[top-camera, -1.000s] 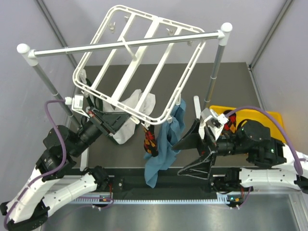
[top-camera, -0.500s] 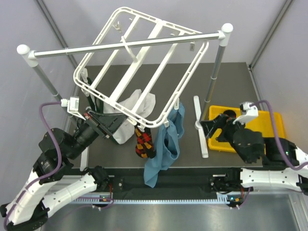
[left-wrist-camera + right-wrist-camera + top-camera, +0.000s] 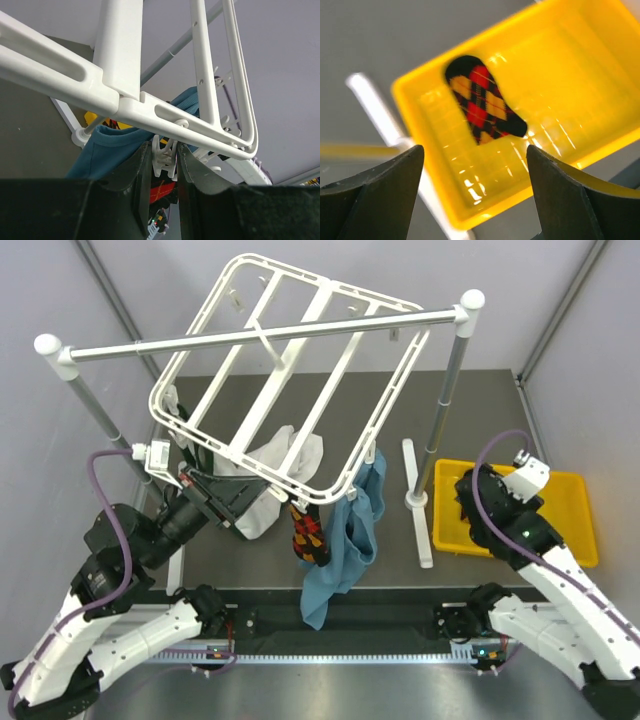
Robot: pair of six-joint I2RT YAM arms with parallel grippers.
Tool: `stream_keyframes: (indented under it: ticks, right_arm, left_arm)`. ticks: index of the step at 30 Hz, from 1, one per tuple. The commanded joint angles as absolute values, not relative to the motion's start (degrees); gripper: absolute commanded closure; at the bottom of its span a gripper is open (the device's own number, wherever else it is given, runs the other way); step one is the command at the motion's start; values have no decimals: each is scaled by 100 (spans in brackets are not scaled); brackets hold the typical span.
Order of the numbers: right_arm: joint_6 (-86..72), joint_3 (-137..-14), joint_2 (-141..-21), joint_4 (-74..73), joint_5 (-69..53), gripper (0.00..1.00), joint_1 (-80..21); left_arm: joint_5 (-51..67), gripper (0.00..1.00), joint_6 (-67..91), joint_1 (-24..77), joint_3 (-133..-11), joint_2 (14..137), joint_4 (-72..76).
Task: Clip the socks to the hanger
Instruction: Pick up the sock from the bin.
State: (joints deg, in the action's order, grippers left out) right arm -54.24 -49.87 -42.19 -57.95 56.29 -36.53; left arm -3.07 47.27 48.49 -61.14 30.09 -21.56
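Socks, black argyle with red, orange and yellow diamonds, are in two places. From the top external camera, one sock (image 3: 308, 535) hangs from the near edge of the large white plastic square drying frame (image 3: 389, 400), at about 6 o'clock of the frame. A plain teal-blue cloth (image 3: 350, 540) hangs just beside it at 3 o'clock and a plain white cloth (image 3: 282, 462) at 10 o'clock. The frame hangs tilted from the silver metal rail (image 3: 260, 332). The left gripper (image 3: 245, 498) reaches up to the frame's near edge. The yellow plastic tray (image 3: 575, 510) sits on the table at 3 o'clock, with the right arm over it.

Left wrist camera: the left gripper (image 3: 162, 167) has its two fingers pressed against the sides of a small white plastic clip (image 3: 164, 155) under the frame rim (image 3: 150, 112). The argyle pattern (image 3: 162, 191) shows directly below the clip, at 6 o'clock.

Right wrist camera: the right gripper (image 3: 473, 150) stands wide apart and holds nothing. The second sock (image 3: 482, 102) lies flat inside the tray (image 3: 580, 60), beneath the gripper and clear of its fingers.
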Motion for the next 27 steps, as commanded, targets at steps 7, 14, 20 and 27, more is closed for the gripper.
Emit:
stream_keyframes:
  ticks: [7,14,20,27]
  right_arm:
    - [-3376,-3516,-4947,-2823,1336,15,-325]
    - [-3709,-3121,-5520,-2321,1634,18,-299]
    - [-3850,-2778,-5703,-1969,1969,28,-106]
    - [-3648,-2917,-5899,-1836,1696,83,193]
  left_arm:
    - [-326,100,4782,4860,-6126,2865,-2092]
    - [-228,100,4790,4860,-6126,2944,-2013]
    - [-246,100,4711,4852,-6108,2909,-2065]
    - [-237,100,4755,4860,-5977,2821,-2057]
